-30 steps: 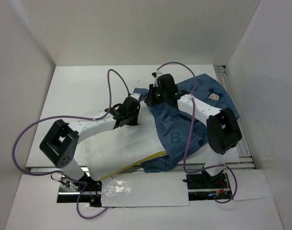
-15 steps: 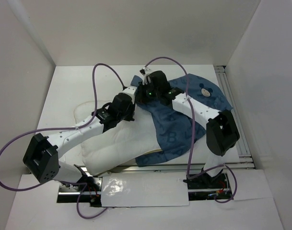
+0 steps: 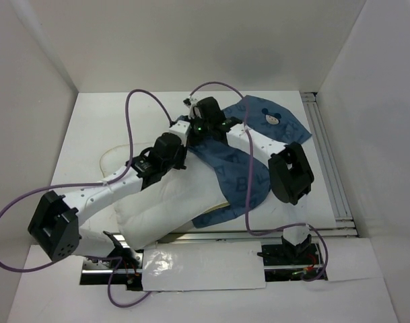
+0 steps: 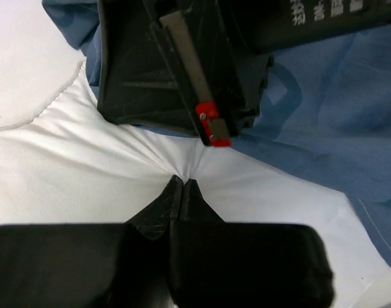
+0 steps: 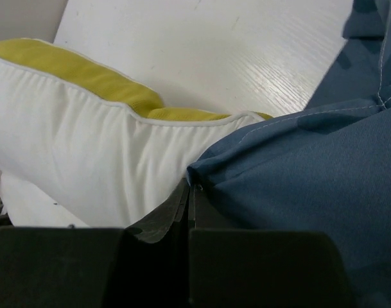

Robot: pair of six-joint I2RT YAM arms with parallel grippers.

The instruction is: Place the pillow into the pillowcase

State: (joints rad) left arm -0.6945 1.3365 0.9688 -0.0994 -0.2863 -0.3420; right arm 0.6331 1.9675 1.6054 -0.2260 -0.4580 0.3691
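The white pillow (image 3: 161, 205) with yellow edge trim (image 5: 86, 74) lies across the middle of the table, its right part under the blue pillowcase (image 3: 242, 171). My left gripper (image 3: 180, 143) is shut, pinching a fold of the pillow's white cloth (image 4: 86, 179); in its wrist view the left gripper (image 4: 183, 181) sits just under the right arm's black wrist (image 4: 176, 70). My right gripper (image 3: 193, 133) is shut on the pillowcase's hemmed edge (image 5: 298, 167). In the right wrist view the right gripper (image 5: 189, 186) holds this edge against the pillow's side (image 5: 73, 147).
White walls close the table in at the left, back and right. A metal rail (image 3: 329, 161) runs along the table's right edge. Purple cables (image 3: 141, 108) loop over both arms. A white sheet (image 3: 198, 266) lies between the arm bases.
The left gripper rose and the right gripper moved left, both staying shut. The pillowcase was dragged left over the pillow, and the pillow shifted left. The left arm's elbow swung down and left.
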